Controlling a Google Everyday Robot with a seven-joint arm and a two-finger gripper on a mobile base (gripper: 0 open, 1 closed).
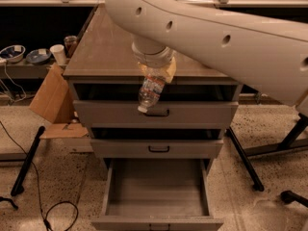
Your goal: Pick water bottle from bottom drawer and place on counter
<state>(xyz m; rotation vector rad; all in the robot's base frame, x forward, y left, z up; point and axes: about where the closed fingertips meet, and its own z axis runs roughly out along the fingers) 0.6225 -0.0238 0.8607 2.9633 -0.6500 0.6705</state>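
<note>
My gripper (pixel 156 71) hangs under the big white arm, over the counter's front edge. It is shut on the water bottle (pixel 150 91), a clear crinkled bottle with a pale label that hangs cap-down and tilted in front of the top drawer. The counter (pixel 106 52) is the glossy grey-brown top of the cabinet. The bottom drawer (pixel 156 189) is pulled out below, its plain grey inside bare.
Two shallower drawers with black handles (pixel 159 149) sit slightly open above the bottom drawer. A cardboard box (pixel 50 97) leans left of the cabinet. Bowls and cups (pixel 36 54) stand on a low shelf at left. Black stand legs (pixel 245 160) and cables (pixel 53 215) lie on the floor.
</note>
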